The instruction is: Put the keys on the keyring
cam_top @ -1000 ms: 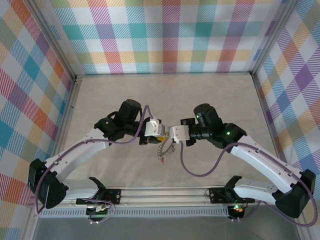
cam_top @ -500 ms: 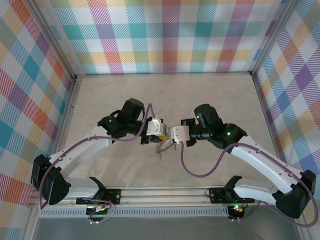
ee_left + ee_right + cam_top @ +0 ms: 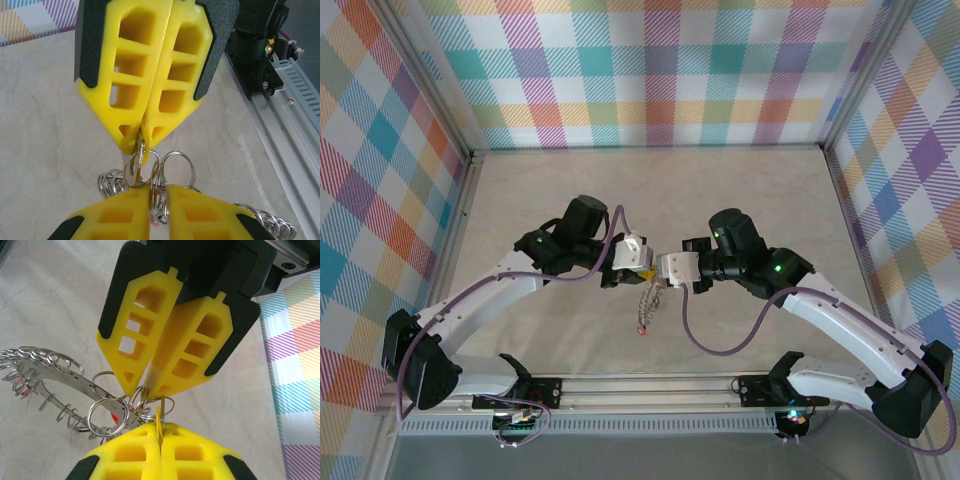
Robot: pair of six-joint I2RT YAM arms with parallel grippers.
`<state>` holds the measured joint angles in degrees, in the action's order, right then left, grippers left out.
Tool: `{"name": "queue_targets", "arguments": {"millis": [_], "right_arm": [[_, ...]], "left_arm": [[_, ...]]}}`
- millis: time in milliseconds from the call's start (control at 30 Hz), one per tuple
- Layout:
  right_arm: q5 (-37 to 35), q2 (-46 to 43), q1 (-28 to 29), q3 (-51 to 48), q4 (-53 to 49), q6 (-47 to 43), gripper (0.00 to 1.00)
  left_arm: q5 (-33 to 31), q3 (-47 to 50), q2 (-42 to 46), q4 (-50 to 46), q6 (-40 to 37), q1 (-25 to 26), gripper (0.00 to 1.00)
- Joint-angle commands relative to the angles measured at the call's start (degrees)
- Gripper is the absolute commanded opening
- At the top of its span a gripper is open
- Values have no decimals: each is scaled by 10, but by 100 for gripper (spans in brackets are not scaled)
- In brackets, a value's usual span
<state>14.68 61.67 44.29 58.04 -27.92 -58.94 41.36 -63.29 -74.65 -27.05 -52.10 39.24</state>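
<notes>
Beige table [image 3: 740, 200] beneath, left tool [image 3: 144, 386] pinches keyring [image 3: 65, 380], while wrist views reveal right tool [image 3: 160, 429] pinching yellow key [image 3: 160, 416].

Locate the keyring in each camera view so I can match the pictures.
Top external: keyring trails from picture centre toward the near edge.
Left wrist: keyring lower centre, rings gripped by the left tool.
Right wrist: keyring lower left to centre, a perforated strip with rings.
Shared landmark: left tool and right tool tip to tip, the right pinching a yellow key.
</notes>
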Motion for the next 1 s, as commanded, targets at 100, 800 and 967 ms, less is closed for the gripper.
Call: {"name": "queue_targets", "arguments": {"millis": [100, 800, 967], "right_arm": [[26, -13, 3, -1, 34, 13, 0], [-22, -38, 0, -35, 20, 21, 0], [-19, -50, 0, -51, 18, 31, 0]], "left_arm": [[28, -17, -12, 5, 7, 1, 20], [16, -5, 12, 27, 20, -1, 0], [24, 10, 31, 60, 39, -12, 0]]}}
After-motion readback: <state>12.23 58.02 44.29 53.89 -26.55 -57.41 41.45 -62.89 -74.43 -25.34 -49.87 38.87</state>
